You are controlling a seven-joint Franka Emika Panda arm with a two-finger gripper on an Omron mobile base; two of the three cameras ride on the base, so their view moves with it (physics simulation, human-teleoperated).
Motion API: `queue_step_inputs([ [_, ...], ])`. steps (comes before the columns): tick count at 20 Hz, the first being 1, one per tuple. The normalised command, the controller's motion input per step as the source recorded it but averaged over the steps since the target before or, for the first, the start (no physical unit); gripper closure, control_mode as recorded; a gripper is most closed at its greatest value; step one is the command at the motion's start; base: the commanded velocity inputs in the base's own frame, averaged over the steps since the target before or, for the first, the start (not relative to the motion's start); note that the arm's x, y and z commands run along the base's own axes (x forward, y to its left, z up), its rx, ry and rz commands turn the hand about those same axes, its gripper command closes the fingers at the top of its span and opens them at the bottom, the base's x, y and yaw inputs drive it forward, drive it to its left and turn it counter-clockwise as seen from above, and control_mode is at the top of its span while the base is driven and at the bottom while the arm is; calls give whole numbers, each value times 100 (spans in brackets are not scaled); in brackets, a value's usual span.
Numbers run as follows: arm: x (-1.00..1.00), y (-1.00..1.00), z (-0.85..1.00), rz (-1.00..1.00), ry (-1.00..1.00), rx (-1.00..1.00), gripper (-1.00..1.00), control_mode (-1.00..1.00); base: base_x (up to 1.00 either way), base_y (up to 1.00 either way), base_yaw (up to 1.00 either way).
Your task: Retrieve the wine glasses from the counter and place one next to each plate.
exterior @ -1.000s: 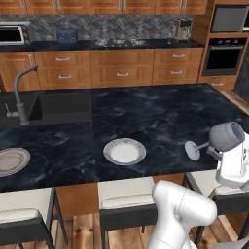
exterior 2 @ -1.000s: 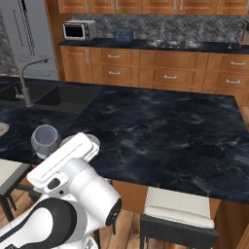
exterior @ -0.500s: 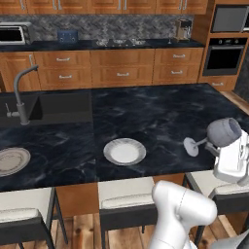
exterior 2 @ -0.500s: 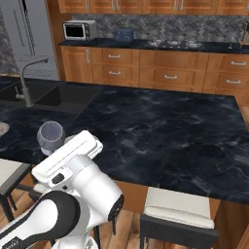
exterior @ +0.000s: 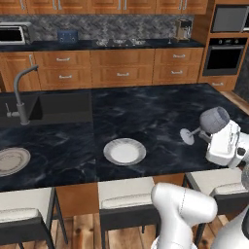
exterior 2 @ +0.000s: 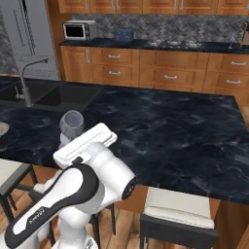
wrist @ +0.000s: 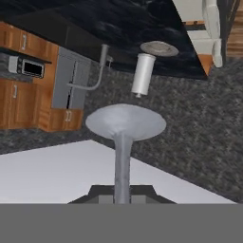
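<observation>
My gripper (wrist: 122, 191) is shut on the thin stem of one wine glass (exterior: 214, 120), held tipped on its side above the right front edge of the black counter (exterior: 151, 104). The bowl points up and right; the round foot (exterior: 187, 136) faces left. From the right base, the bowl (exterior 2: 72, 123) sticks up over my white hand. Along the hand, the foot (wrist: 126, 122) faces the camera. One plate (exterior: 124, 151) lies at the front middle, well left of the glass. Another plate (exterior: 10, 160) lies far left. A second glass is out of view.
A sink (exterior: 53, 107) with a curved tap (exterior: 22, 90) sits at the counter's left. Stools (exterior: 127, 200) stand along the front edge. A far worktop carries a microwave (exterior 2: 79, 30) and a hob (exterior: 119, 43). A white cylinder (wrist: 142, 73) shows beyond the glass foot.
My hand with the glass has risen a little and shifted left, further over the counter's edge. The plates have not moved.
</observation>
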Motion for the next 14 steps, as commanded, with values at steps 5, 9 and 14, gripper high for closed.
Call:
queue_step_inputs([
  [5,57,0,-9,-4,9,-7,100,-100,0,0,0],
  [9,48,-2,-17,-1,1,-5,100,-100,0,0,0],
  [14,33,-17,-22,0,0,-2,100,-100,0,0,0],
])
